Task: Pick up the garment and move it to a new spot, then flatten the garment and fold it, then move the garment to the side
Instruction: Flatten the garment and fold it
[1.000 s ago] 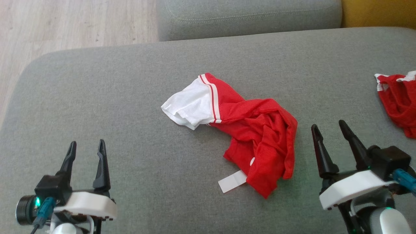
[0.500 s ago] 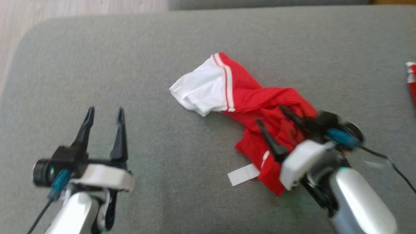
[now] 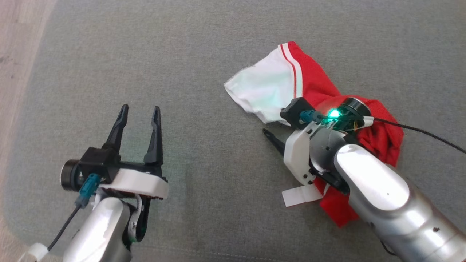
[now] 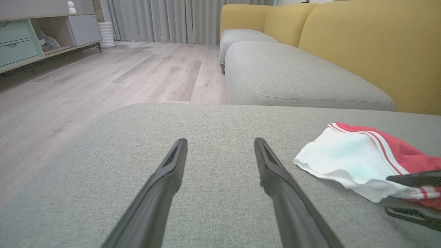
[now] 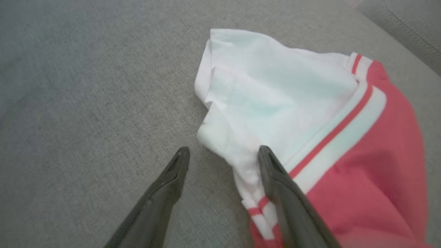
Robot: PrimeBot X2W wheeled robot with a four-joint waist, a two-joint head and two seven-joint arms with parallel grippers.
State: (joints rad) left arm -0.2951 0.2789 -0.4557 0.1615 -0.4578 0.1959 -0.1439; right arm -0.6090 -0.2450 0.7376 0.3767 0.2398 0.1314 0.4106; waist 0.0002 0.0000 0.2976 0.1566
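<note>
I'm on the first step, the pick-up. The garment lies crumpled on the grey cushion. My right gripper, spread wide and empty, has come from beside it to straddle its white edge. Next I lower and pinch. The left gripper waits wide and empty, well left of it.

The left gripper and right gripper each carry two long, tapering black fingers on a black block, backed by a white moulded shell and a rounded silver forearm. Each wrist has a teal connector and a thin black cable; a green light glows on the right one, and small dark screws dot its shell
</note>
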